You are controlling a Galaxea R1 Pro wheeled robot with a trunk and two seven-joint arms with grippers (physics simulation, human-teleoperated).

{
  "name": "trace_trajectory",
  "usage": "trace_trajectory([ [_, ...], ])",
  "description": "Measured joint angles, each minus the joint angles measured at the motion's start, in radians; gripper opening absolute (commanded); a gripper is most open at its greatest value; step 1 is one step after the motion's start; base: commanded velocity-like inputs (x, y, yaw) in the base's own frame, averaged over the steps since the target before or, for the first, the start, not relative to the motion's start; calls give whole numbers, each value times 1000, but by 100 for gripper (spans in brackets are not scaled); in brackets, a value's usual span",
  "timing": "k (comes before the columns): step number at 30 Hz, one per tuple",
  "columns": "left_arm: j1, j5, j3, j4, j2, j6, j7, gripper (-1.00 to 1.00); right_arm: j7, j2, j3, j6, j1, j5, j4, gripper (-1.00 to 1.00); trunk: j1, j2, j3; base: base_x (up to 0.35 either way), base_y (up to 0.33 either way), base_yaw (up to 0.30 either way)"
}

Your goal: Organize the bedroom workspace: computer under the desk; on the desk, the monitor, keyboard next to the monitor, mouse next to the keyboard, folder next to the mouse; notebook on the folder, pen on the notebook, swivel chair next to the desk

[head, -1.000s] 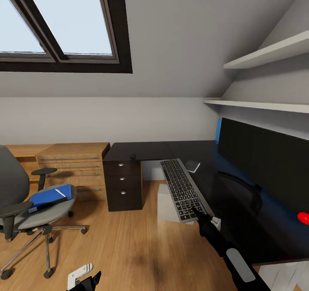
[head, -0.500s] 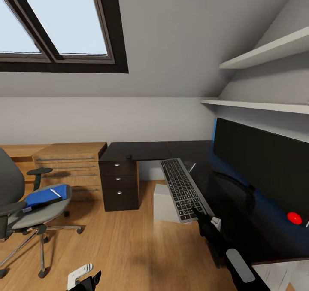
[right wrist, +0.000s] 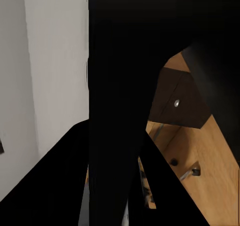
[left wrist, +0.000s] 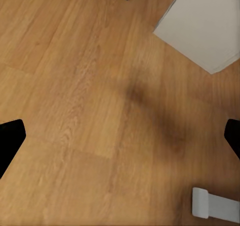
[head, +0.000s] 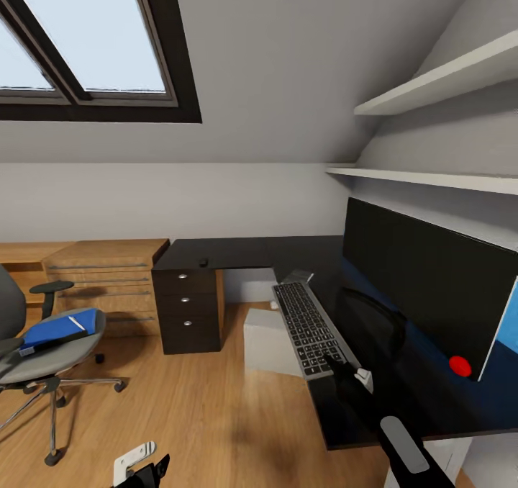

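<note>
1. The keyboard (head: pixel 310 327) is the thing in hand right now. It is held at its near end by the right gripper (head: pixel 335 364) and sits along the front edge of the desk (head: pixel 237 252), partly hanging over the floor, just in front of the monitor (head: pixel 424 279).
2. The right fingers are clamped on the keyboard's near edge as far as can be judged from the head view; in the right wrist view the dark slab between them is presumably that keyboard, though it's too dark to be sure.
3. So the step is judged to be "keyboard on the desk next to the monitor", not yet finished. Next, the keyboard needs to be slid further in so it is fully supported, then released.
4. The left gripper (head: pixel 141 468) is hung low over the wooden floor (left wrist: pixel 90 86), fingers spread wide with nothing between them.
5. The blue folder (head: pixel 56 327) is parked on the swivel chair (head: pixel 43 355) well off to the left, with something white and thin on top, likely the pen or notebook edge, too small to tell.
6. A white box under the desk is probably the computer (head: pixel 270 340). A small dark item at the desk's far corner could be the mouse, not certain.
</note>
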Motion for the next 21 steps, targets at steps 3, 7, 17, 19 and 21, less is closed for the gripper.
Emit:
trace_trajectory([
  [3,0,0,0,0,0,0,0,100,-9,0,-1,0,0,-2,0,-100,0,0,0,0,-23,0],
  [7,0,0,0,0,0,0,0,100,-36,0,-8,0,0,-2,0,-100,0,0,0,0,-20,0],
  [17,0,0,0,0,1,0,0,100,-81,0,-45,3,0,-6,0,-100,0,0,0,0,-157,0],
  [19,0,0,0,0,0,0,0,100,-85,0,-45,3,0,-5,0,-100,0,0,0,0,-26,0],
  [21,0,0,0,0,0,0,0,100,-88,0,-45,3,0,-6,1,-100,0,0,0,0,-23,0],
])
